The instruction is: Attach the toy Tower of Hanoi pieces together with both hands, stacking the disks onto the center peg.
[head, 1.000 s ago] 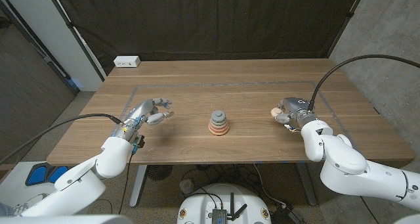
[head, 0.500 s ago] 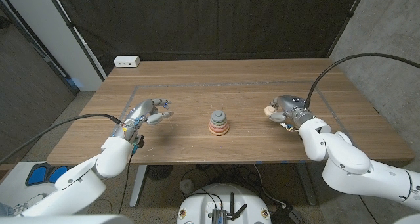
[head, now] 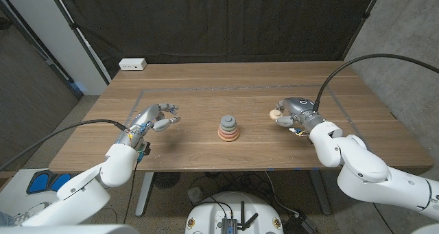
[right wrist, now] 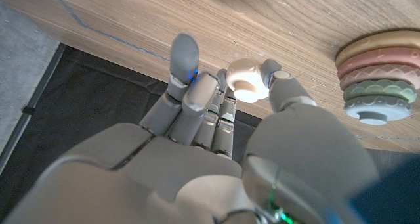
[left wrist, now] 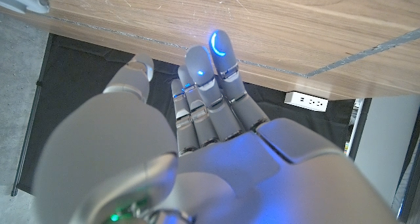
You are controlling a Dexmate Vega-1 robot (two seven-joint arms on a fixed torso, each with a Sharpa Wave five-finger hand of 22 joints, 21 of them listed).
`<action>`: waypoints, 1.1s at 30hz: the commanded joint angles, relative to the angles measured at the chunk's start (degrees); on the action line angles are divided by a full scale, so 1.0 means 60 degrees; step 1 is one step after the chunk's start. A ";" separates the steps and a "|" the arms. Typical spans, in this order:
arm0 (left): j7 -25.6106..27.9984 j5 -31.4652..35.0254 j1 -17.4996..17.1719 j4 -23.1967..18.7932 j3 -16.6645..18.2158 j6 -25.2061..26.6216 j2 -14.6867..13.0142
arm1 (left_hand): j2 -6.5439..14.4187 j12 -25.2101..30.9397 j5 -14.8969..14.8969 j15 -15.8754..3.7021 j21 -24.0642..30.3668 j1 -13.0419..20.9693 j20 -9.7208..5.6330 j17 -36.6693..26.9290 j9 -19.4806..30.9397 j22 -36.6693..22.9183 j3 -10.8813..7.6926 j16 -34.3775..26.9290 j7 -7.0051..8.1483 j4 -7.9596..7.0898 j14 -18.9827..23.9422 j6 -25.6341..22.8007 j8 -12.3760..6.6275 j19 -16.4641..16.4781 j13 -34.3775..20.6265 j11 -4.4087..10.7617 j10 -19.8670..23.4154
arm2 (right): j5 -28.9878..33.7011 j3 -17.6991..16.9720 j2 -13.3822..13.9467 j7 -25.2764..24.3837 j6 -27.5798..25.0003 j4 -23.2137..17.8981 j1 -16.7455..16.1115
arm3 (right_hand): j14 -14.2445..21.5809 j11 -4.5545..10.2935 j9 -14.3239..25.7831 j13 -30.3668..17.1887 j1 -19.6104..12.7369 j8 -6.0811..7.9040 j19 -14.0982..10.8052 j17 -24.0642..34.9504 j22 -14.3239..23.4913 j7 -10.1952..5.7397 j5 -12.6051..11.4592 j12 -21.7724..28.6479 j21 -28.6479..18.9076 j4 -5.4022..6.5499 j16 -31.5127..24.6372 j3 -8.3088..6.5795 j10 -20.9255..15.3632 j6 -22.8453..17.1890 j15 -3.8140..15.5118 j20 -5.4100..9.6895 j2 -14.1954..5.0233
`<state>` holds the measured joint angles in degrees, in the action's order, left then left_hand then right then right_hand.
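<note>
My right hand [head: 291, 112] pinches a small cream-coloured round cap piece [right wrist: 247, 79] between thumb and fingers, above the wooden surface [head: 206, 90], to the right of the stacked tower of pastel disks [head: 229, 127]. My left hand [head: 154, 117] holds nothing, fingers loosely apart, left of that tower. The tower's peg is hidden by the disks.

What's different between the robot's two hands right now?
The right hand pinches a small cream piece between thumb and fingers; the left hand holds nothing, its fingers apart. The right hand is nearer the stack of disks; the left hand is farther from it. Both are over the wooden table, on opposite sides of the stack.
</note>
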<state>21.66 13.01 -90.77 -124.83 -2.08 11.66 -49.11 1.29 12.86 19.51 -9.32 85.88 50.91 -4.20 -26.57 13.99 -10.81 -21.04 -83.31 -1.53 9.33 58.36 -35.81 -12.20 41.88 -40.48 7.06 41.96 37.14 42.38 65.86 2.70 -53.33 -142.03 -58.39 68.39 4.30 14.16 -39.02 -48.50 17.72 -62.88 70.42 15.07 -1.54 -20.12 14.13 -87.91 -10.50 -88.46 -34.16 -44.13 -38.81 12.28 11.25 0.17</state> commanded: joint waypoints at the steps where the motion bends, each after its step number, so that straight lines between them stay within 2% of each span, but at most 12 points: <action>1: 0.0108 0.0206 -0.0038 -0.0085 -0.0057 0.0124 0.0020 | -0.0087 -0.0009 0.0037 -0.0537 0.0037 0.0030 -0.1267 -0.0003 0.0010 -0.0014 -0.0070 -0.0022 -0.0023 0.0041 0.0069 -0.0069 0.0019 0.0065 -0.0053 0.0017 0.0047 | 0.0280 -0.0676 -0.0123 0.0120 0.0963 0.0046 -0.0461 | 0.0007 0.0314 0.0063 -0.0052 -0.0387 0.0054 -0.0002 0.0024 0.0029 -0.0228 -0.0051 0.0062 0.0012 0.0125 -0.0028 -0.0233 -0.0393 -0.0337 0.0030 0.0234 -0.0543; 12: 0.0125 0.0252 -0.0265 -0.0309 0.0151 0.0167 0.0029 | -0.0091 -0.0015 0.0035 -0.0537 0.0046 0.0043 -0.1268 0.0000 0.0014 -0.0016 -0.0103 -0.0029 -0.0023 0.0044 0.0070 -0.0083 0.0021 0.0057 -0.0073 0.0024 0.0056 | 0.0683 -0.0951 -0.0472 0.0441 0.1747 0.0131 -0.0510 | -0.0010 0.0304 0.0062 -0.0138 -0.0460 0.0052 -0.0008 0.0025 0.0074 -0.0248 -0.0047 0.0028 0.0004 0.0109 -0.0038 -0.0267 -0.0440 -0.0368 0.0030 0.0234 -0.0563; 20: 0.0175 0.0428 -0.0315 -0.0297 0.0059 0.0238 0.0098 | -0.0091 -0.0018 0.0033 -0.0536 0.0053 0.0043 -0.1267 -0.0001 0.0016 -0.0018 -0.0116 -0.0033 -0.0015 0.0041 0.0067 -0.0093 0.0020 0.0055 -0.0079 0.0014 0.0061 | 0.1077 -0.0954 -0.0833 0.0912 0.2467 0.0268 -0.0308 | -0.0011 0.0315 0.0062 -0.0179 -0.0489 0.0051 0.0006 0.0026 0.0075 -0.0253 -0.0044 0.0006 0.0018 0.0106 -0.0044 -0.0278 -0.0446 -0.0384 0.0031 0.0234 -0.0568; 33: 0.0143 0.0533 -0.0351 -0.0360 0.0060 0.0279 0.0114 | -0.0096 -0.0037 0.0028 -0.0536 0.0065 0.0038 -0.1265 0.0001 0.0020 -0.0019 -0.0145 -0.0038 -0.0020 0.0037 0.0058 -0.0111 0.0021 0.0054 -0.0079 0.0033 0.0071 | 0.1346 -0.1285 -0.1279 0.1095 0.3389 0.0467 -0.0427 | -0.0013 0.0322 0.0061 -0.0218 -0.0526 0.0056 -0.0002 0.0025 0.0107 -0.0265 -0.0037 -0.0020 0.0007 0.0108 -0.0049 -0.0289 -0.0507 -0.0425 0.0031 0.0234 -0.0573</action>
<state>22.56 15.34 -92.67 -126.55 -1.68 12.93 -48.52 1.29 12.86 19.51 -9.32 85.88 50.91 -4.20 -26.57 13.99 -10.80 -21.44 -83.31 -1.43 9.41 58.35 -35.90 -12.20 41.88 -40.75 7.03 41.97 43.49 36.37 61.10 7.98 -37.49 -140.41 -60.70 68.39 4.10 14.17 -40.31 -48.50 17.81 -62.88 70.41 15.59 -1.32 -20.15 13.89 -87.91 -10.90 -88.46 -34.56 -44.34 -39.03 12.29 11.25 0.17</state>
